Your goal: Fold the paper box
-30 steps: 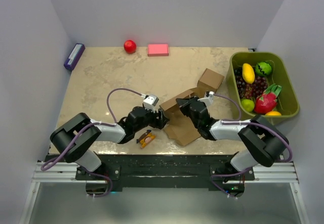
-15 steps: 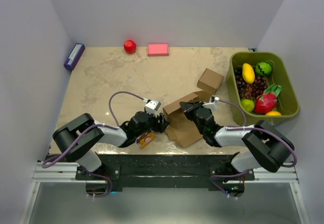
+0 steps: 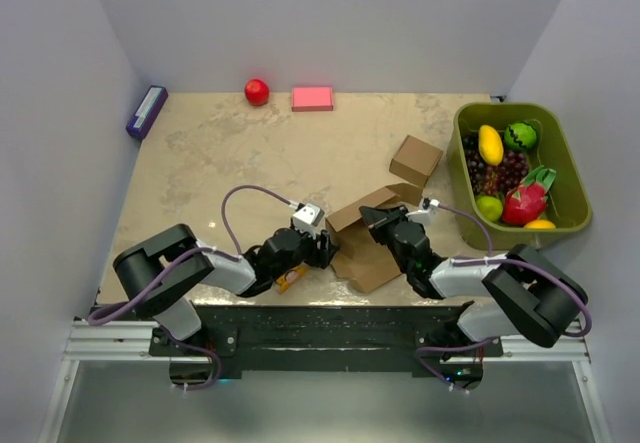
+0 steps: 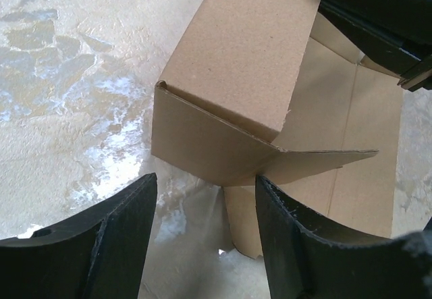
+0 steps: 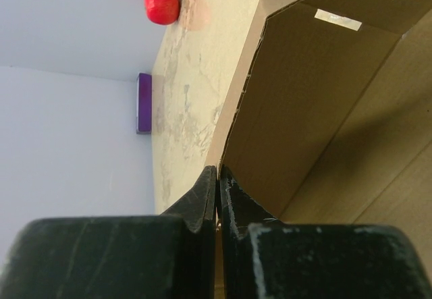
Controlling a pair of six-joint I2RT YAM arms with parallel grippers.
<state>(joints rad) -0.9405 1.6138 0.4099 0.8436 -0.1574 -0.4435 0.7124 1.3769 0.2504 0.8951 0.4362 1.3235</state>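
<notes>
Done: paper box [image 3: 360, 258] partly raised
To do: close the open flaps
Left jaws: apart, empty, at its corner
Right jaws: pinching its wall

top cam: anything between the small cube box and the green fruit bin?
Nothing: in the top view only a bare strip of table separates the small cube box from the green bin.

One each: paper box [image 3: 365, 263], small box [image 3: 415, 160], red ball [image 3: 257, 91], pink block [image 3: 312, 98], green bin [image 3: 505, 107].
</notes>
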